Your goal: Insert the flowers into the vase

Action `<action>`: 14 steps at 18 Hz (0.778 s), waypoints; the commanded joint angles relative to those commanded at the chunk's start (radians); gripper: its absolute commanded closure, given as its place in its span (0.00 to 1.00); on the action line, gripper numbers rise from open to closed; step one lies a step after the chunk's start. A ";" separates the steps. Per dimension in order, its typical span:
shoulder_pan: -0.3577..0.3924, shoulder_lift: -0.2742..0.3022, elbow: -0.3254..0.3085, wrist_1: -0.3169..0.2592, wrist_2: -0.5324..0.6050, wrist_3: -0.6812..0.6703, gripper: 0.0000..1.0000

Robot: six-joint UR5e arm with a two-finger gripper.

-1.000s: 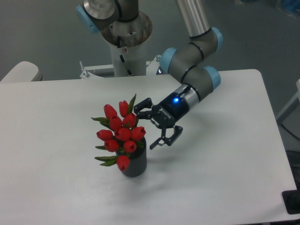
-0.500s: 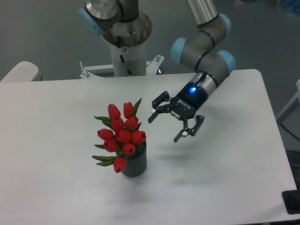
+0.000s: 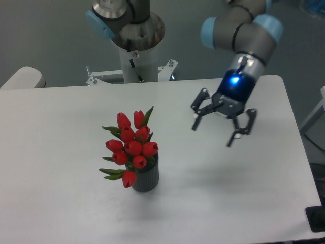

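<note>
The flowers [image 3: 131, 146], a tight bunch of red tulip heads with green leaves, stand in the vase [image 3: 147, 176], a small dark grey ribbed cylinder on the white table. The bunch leans slightly left and one head droops over the rim at the lower left. My gripper [image 3: 212, 135] hangs above the table well to the right of the flowers, apart from them. It is open, fingers spread wide, with nothing between them.
The white table [image 3: 61, 203] spreads around the vase, with its right edge near the gripper side. The robot base column [image 3: 134, 48] stands behind the table's far edge. A pale rounded object [image 3: 21, 79] sits at the far left corner.
The gripper has drawn away from the flowers, moving right and upward while staying open. The flowers have settled in the vase and stand still.
</note>
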State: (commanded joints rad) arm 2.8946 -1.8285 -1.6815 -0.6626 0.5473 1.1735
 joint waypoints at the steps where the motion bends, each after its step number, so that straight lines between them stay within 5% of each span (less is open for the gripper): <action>1: 0.002 -0.002 0.020 -0.006 0.038 0.000 0.00; 6: -0.008 -0.006 0.084 -0.021 0.193 0.008 0.00; 14: -0.061 -0.075 0.242 -0.123 0.403 0.067 0.00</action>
State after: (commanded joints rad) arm 2.8334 -1.9036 -1.4391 -0.7852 0.9507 1.2407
